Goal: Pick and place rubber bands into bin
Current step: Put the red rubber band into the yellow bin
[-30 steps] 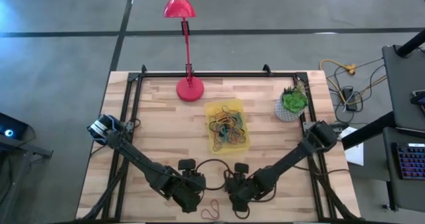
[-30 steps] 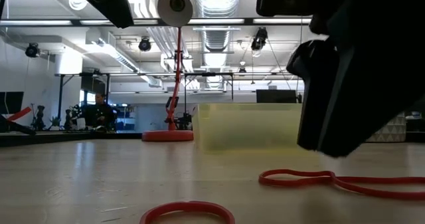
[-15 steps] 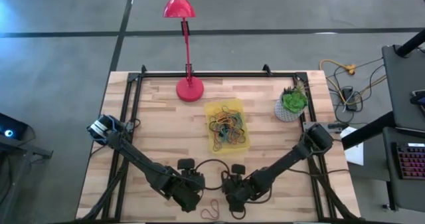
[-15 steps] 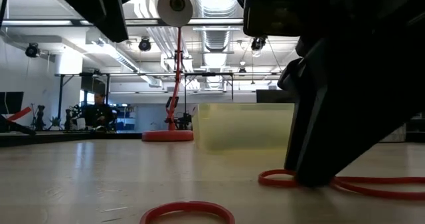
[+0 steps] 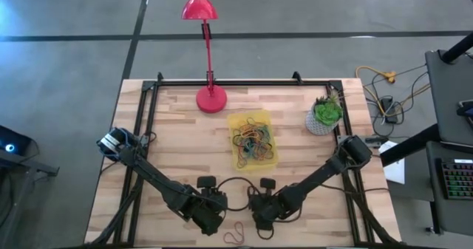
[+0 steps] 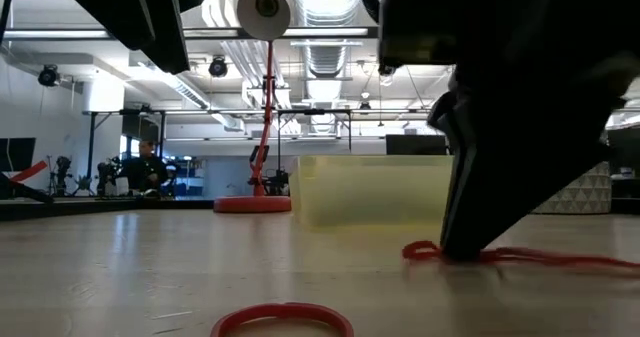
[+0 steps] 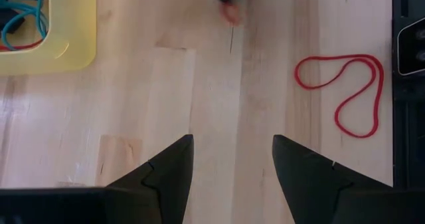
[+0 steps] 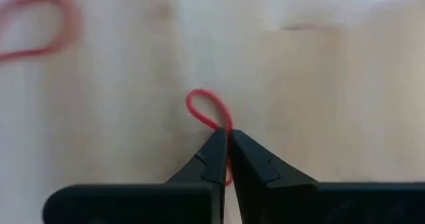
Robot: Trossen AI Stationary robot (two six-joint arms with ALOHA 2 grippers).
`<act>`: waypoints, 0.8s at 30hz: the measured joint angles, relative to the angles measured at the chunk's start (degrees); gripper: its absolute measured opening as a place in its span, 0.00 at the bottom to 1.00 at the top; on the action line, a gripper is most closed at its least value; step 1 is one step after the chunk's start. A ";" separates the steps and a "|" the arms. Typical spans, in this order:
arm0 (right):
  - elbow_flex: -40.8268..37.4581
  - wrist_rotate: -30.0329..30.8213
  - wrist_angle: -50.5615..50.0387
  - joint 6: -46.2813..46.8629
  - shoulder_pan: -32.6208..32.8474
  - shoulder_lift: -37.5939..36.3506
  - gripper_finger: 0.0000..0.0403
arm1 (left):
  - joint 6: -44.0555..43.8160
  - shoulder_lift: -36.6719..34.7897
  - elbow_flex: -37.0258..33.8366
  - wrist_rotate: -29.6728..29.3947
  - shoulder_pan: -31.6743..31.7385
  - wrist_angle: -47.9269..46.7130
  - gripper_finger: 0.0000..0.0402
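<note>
The yellow bin (image 5: 240, 123) sits mid-table with several coloured rubber bands in it. My right gripper (image 5: 261, 228), near the table's front edge, is shut on a red rubber band (image 6: 540, 257) that lies on the wood. A second red rubber band (image 5: 236, 235) lies flat on the table just left of it, also seen as a red rubber band (image 7: 345, 94) in the left wrist view. My left gripper (image 7: 232, 159) hangs open above bare wood, left of that band, touching nothing. My right gripper pinches the red rubber band between its two fingertips (image 8: 214, 151), coming from above and pointing down. A small loop of the band (image 8: 207, 108) sticks out beyond the tips, its two strands running in between them. The band's remaining length (image 6: 560, 259) lies on the table.
A red lamp stands on its round base (image 5: 211, 99) at the far edge. A white pot with a green plant (image 5: 324, 116) stands at the far right. A black frame (image 5: 148, 116) runs along the table's sides. Bare wood lies between the bin and the grippers.
My right gripper has come down onto the table, shifted slightly toward the left edge, and shut on the red band. The band's left end has bunched in toward the fingertips; the rest stays on the wood.
</note>
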 joint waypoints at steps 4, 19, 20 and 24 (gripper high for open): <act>-0.51 7.21 -6.97 1.80 -0.73 -5.44 0.02 | 0.02 0.00 -0.04 0.00 0.00 0.01 0.47; -1.07 9.56 -13.87 -0.92 -12.18 -24.69 0.02 | -0.02 0.00 -0.26 -0.72 0.00 1.32 0.47; -1.30 8.38 -13.49 -1.04 -11.59 -23.90 0.02 | -0.02 0.00 -0.26 -0.72 0.00 1.38 0.47; -2.01 4.58 -13.26 -1.11 -7.48 -18.79 0.02 | -0.09 0.00 -0.26 -0.70 0.00 1.85 0.47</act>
